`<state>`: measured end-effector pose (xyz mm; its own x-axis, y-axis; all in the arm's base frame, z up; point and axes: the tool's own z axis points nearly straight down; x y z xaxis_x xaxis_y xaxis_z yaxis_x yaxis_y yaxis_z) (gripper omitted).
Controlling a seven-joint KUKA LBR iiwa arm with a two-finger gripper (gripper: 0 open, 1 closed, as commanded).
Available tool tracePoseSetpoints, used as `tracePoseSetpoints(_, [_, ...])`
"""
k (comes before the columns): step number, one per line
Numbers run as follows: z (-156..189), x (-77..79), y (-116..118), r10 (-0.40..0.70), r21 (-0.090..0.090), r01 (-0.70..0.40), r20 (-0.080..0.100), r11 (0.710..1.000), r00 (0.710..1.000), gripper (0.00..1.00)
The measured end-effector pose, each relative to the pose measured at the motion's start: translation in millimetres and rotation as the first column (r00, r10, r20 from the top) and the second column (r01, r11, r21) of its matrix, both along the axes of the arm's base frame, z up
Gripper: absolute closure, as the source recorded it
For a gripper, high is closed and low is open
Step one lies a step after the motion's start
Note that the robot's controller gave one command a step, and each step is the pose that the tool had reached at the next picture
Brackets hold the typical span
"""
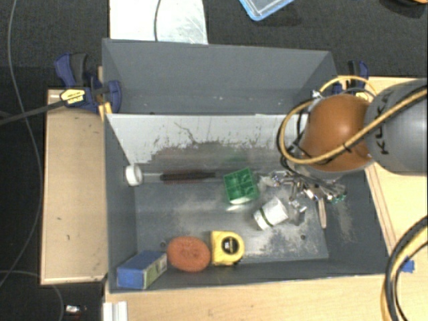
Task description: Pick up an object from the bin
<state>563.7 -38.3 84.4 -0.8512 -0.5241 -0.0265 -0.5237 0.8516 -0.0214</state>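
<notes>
The grey sheet-metal bin [214, 79] has a scuffed, dust-streaked floor and sloping walls. From the right reaches the smooth grey arm [401, 132], its wrist capped with a glossy orange dome [334, 132]. Beneath it, the bare-metal claw [299, 202] is low over the floor's right side. Whether it is spread or pressed together cannot be told.

Just beside it, to the left, lies a small white cylindrical piece [271, 214], the nearest thing to it. A thin dark rod with a white round cap [134, 174] lies along the back wall. A shiny green box [239, 184] sits tilted at mid-floor. Along the front are a blue box [140, 270], a fuzzy orange disc [188, 253] and a yellow tape measure [227, 247].
</notes>
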Motion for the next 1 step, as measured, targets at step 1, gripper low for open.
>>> tracePoseSetpoints(1, [-1.5,-20.6,-29.9,-0.006,-0.002,0.006,-0.001,1.0,1.0,0.0])
